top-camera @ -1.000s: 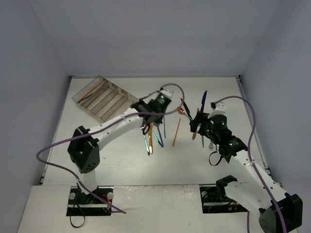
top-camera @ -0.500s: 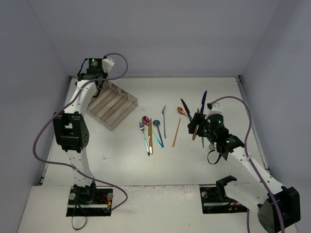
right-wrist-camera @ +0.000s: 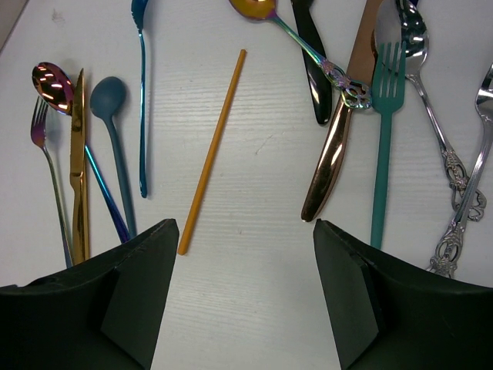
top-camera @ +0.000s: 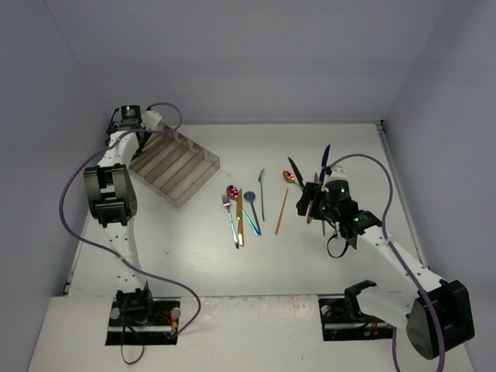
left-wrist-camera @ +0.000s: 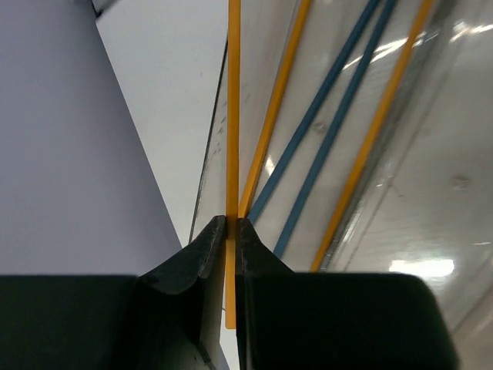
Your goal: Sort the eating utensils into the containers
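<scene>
Poising the left gripper [left-wrist-camera: 231, 225] at the edge of the clear divided tray [top-camera: 203, 180], clamping tight on one orange chopstick [left-wrist-camera: 233, 116]; lying just right of it, inside the tray, two blue chopsticks [left-wrist-camera: 323, 131]. Hovering the right gripper [right-wrist-camera: 243, 231] spread wide, holding nothing, with a loose orange chopstick [right-wrist-camera: 212, 150] lying just ahead between its fingers, copper knife [right-wrist-camera: 339, 146] and teal fork [right-wrist-camera: 383, 131] lying ahead-right.

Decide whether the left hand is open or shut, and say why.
Shut: the left hand clamps a yellow chopstick by the clear tray.
</scene>
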Motion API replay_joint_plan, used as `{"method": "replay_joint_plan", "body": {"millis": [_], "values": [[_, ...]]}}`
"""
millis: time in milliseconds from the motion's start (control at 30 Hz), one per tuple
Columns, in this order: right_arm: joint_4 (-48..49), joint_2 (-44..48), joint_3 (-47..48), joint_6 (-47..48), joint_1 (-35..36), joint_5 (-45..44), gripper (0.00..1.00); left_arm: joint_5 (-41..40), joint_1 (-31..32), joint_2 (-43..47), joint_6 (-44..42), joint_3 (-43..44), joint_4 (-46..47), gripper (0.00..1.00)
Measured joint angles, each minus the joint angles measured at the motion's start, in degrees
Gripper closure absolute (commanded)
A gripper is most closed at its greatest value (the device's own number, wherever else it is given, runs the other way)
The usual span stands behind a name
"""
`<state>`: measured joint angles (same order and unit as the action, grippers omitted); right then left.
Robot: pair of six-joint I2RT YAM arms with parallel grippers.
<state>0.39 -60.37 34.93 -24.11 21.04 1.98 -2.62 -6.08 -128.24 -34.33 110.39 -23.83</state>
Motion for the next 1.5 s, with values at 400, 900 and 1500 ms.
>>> {"method": "replay_joint_plan", "body": {"millis": [400,900,1500], "values": [[0.0,-2.1,0.9,0.1,0.0,0.0,0.32,2.2,-0.1,2.2,6.2,-3.5,2.2,0.49],[-1.7,10.9,1.0,0.2,-0.2,-3.4,0.32,2.6,29.3,33.7,38.9,-18.3,5.2,0.39],[-12.3,27.7,1.0,-3.5,-0.5,-15.9,0.32,-2.9,58.3,13.5,59.5,-21.3,5.7,0.39]]}}
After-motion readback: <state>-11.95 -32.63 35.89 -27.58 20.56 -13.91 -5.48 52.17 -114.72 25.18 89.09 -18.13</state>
